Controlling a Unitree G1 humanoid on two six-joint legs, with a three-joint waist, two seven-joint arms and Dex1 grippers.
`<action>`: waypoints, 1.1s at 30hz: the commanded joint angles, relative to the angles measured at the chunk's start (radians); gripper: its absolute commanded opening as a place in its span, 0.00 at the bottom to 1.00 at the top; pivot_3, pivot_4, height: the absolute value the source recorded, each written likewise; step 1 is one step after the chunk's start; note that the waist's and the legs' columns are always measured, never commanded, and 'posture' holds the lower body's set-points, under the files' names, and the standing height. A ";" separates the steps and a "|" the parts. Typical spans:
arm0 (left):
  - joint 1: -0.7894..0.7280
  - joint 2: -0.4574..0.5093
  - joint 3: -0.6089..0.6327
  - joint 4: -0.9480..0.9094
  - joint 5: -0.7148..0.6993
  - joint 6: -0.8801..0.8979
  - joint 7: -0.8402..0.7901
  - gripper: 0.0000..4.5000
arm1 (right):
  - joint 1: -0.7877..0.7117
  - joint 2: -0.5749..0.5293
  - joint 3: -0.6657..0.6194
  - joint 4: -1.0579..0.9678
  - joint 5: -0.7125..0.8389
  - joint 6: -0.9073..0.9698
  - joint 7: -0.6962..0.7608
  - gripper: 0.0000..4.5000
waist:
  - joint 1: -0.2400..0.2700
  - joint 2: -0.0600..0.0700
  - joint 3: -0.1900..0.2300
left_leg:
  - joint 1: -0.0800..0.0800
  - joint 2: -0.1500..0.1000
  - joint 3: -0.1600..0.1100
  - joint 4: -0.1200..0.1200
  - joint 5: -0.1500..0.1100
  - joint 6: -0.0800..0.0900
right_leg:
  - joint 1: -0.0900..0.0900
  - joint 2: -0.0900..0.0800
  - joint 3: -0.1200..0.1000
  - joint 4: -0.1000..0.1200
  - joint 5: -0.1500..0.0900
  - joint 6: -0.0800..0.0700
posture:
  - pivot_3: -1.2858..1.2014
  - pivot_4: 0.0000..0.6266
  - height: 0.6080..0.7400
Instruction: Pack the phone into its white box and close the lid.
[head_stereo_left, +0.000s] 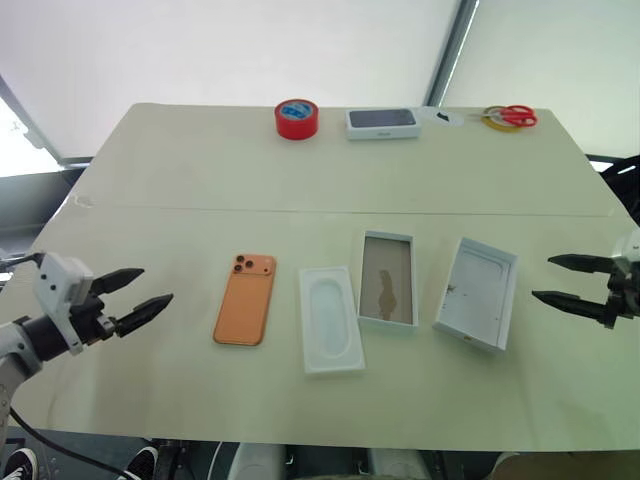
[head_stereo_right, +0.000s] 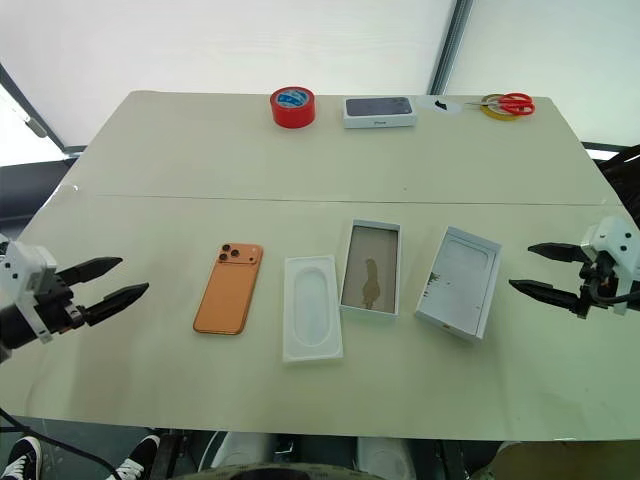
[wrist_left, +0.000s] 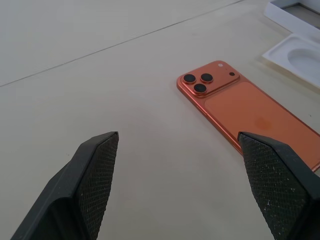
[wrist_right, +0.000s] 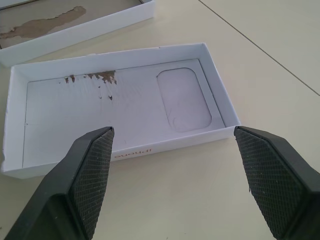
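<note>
Cream-coloured bench (head_stereo_left: 200, 180) with a faint seam across it, pale walls behind. The phone (head_stereo_left: 245, 299) lies back-up; in a row beside it are a moulded insert (head_stereo_left: 331, 318), the white box (head_stereo_left: 387, 280) and the lid (head_stereo_left: 476, 293), inside up. Left end effector (head_stereo_left: 133, 297) and right end effector (head_stereo_left: 560, 280) hover at the sides, both spread wide, empty.

On the pale table (head_stereo_left: 200, 180) lay a row — the orange phone (head_stereo_left: 245, 299) back up, a moulded white insert (head_stereo_left: 331, 319), the white box (head_stereo_left: 387, 280), then the lid (head_stereo_left: 476, 293) inside up. The left gripper (head_stereo_left: 136, 296) and right gripper (head_stereo_left: 560, 280) hung open at either end — touching nothing.
</note>
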 joint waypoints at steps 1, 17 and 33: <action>0.015 0.012 0.028 -0.023 0.009 -0.016 -0.009 0.89 | -0.003 -0.018 -0.028 0.007 0.005 -0.017 0.000 0.89 | 0.000 0.000 0.000 | 0.000 0.000 0.000 0.000 0.000 0.000 | 0.000 0.000 0.000 0.000 0.000 0.000 | 0.52 0.24 1.00; -0.021 -0.002 0.014 0.026 0.064 -0.169 -0.066 0.89 | -0.011 -0.011 -0.015 0.007 -0.012 -0.041 -0.007 0.89 | 0.000 0.000 0.000 | 0.000 0.000 0.000 -0.001 0.000 0.000 | 0.000 0.000 0.000 -0.001 0.000 0.000 | 0.52 0.24 1.00; -0.116 0.008 -0.075 -0.014 0.163 -0.173 0.036 0.89 | -0.033 0.009 0.018 -0.031 -0.028 -0.036 -0.047 0.89 | -0.002 0.000 0.000 | 0.000 0.000 0.000 -0.002 0.000 0.000 | 0.000 0.000 0.000 -0.001 0.000 0.000 | 0.52 0.24 1.00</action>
